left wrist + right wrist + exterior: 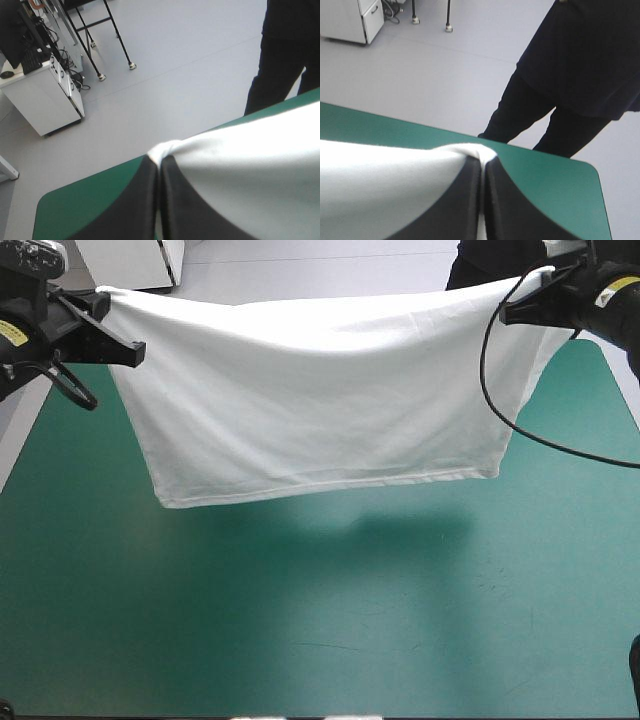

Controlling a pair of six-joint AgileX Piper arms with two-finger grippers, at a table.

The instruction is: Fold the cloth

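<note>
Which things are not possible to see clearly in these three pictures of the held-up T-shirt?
- High view: the T-shirt hangs as a plain sheet. Sleeves and neck do not show, so its layers cannot be counted.
- High view: the T-shirt hides the far part of the teal-green cover.
- Left wrist view: the left gripper hides the cloth it pinches, and the picture's edge cuts off the hem.
- Right wrist view: the right gripper does likewise.

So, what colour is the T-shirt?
The T-shirt is plain white; the high view shows it best.
</note>
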